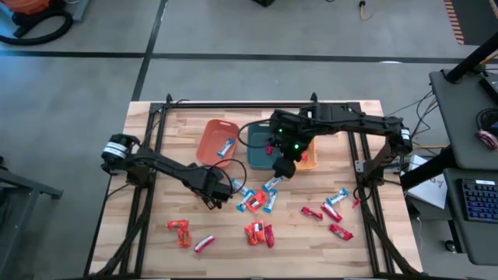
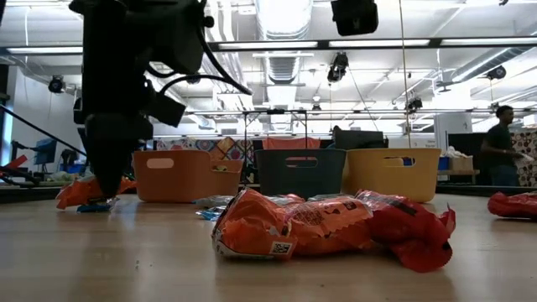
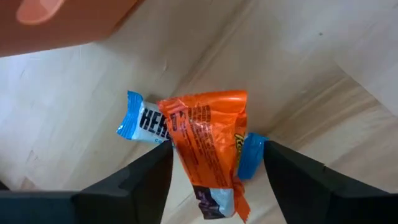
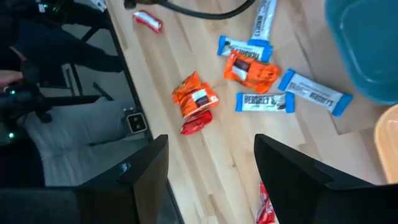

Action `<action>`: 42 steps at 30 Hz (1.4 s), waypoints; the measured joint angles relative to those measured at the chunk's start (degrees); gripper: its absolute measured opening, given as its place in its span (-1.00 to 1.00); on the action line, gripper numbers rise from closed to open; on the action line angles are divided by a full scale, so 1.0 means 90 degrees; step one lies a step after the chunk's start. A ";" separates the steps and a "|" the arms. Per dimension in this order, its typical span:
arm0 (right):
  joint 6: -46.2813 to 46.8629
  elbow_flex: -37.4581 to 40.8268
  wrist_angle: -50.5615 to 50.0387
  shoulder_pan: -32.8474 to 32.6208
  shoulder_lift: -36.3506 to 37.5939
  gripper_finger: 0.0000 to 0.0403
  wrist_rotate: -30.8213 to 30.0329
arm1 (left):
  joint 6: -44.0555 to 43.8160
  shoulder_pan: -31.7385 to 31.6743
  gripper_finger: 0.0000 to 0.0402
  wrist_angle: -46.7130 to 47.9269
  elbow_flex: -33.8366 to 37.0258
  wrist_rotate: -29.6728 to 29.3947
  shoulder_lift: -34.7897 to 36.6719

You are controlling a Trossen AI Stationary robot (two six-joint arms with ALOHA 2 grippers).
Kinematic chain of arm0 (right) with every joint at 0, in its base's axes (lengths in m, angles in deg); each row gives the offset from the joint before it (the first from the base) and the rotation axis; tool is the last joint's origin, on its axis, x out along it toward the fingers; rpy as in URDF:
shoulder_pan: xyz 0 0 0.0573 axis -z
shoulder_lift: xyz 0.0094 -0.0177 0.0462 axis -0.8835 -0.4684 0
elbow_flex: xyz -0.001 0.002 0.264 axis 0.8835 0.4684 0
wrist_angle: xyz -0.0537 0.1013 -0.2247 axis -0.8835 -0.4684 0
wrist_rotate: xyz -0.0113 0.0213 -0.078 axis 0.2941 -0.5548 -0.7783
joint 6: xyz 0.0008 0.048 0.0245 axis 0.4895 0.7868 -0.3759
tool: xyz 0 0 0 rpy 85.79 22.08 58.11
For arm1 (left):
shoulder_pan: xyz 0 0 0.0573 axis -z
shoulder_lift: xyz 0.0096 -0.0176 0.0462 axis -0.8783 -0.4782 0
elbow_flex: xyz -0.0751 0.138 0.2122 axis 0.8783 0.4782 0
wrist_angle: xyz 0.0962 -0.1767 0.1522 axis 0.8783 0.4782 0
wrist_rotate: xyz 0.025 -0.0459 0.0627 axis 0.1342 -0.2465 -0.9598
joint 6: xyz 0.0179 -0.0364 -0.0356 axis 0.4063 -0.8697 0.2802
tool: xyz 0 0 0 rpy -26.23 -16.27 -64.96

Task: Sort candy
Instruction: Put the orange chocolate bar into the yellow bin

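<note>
I have the left tool point(image 3: 214, 171) down over an orange candy point(image 3: 208, 146) that lies across a blue-and-white candy point(image 3: 142, 121), on the desk point(image 1: 156, 241) just in front of the orange bin point(image 1: 208, 144). The fingers stand apart, one on each side of the orange wrapper, not yet pinching it. From above, the left tool point(image 1: 220, 189) sits at the near corner of that bin, with the pair of candies right at its tip.

To do this pick well I want only the orange piece. It rides on top of the blue-and-white one, so I judge a deep grab would catch both wrappers; I would close on the upper wrapper across its narrow width and lift a little before travelling, checking that the blue-and-white one stays on the desk. The wrapper is shiny and crinkled, so it may slip or fold; a slow, firm squeeze at the middle looks safer than at a loose end.

The right tool point(image 1: 285, 167) hangs with its fingers partly open just in front of the teal bin point(image 1: 257, 149), which stands beside the orange bin, and holds nothing. Its wrist view looks down on more candy point(image 4: 252, 70) scattered in front of the bins, orange, red and blue-and-white. One blue-and-white candy point(image 1: 226, 146) already lies inside the orange bin, so I cannot tell from colour alone which bin the orange piece belongs in; the yellow bin point(image 1: 310, 155) beyond the teal one is mostly hidden by the right arm.
</note>
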 joint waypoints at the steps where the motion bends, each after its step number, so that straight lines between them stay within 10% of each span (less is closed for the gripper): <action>1: 0.0000 0.0000 0.0001 0.0006 0.0000 0.12 -0.0002 | 0.0000 0.0000 0.08 -0.0019 0.0000 0.0000 -0.0023; 14: -0.0190 0.0000 0.0015 0.0006 0.0000 0.12 -0.0459 | 0.0011 0.0002 -0.65 -0.0026 -0.0015 0.0000 0.0196; 27: 0.0118 0.0000 -0.0073 0.0052 0.0136 0.12 -0.0519 | 0.0955 0.0002 -0.98 -0.0024 -0.0459 -0.0007 0.2189; 42: -0.2397 0.0023 0.4587 -0.0798 -0.0210 0.12 -0.2004 | 0.3297 -0.0041 -0.98 -0.3626 -0.0532 -0.0563 0.3981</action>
